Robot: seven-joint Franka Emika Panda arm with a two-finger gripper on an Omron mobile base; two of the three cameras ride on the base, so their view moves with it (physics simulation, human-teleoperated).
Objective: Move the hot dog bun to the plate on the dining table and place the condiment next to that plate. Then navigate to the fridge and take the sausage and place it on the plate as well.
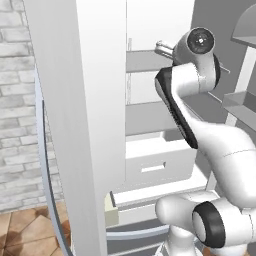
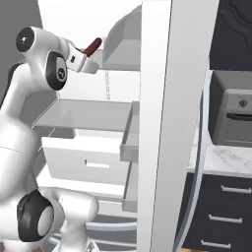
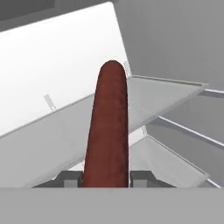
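My gripper is shut on the sausage, a dark red-brown cylinder that sticks out straight ahead from between the fingertips. In the right base view the sausage points up and to the right from the gripper, just above an upper shelf inside the open fridge. The left base view shows the arm reaching up into the fridge, with the hand at the top shelf. The hot dog bun, the plate, the condiment and the dining table are out of view.
Open fridge doors flank the arm on both sides. White drawers sit under the shelves. A dark oven stands on a marble counter over dark cabinets to the right. A brick wall and brown tiled floor lie to the left.
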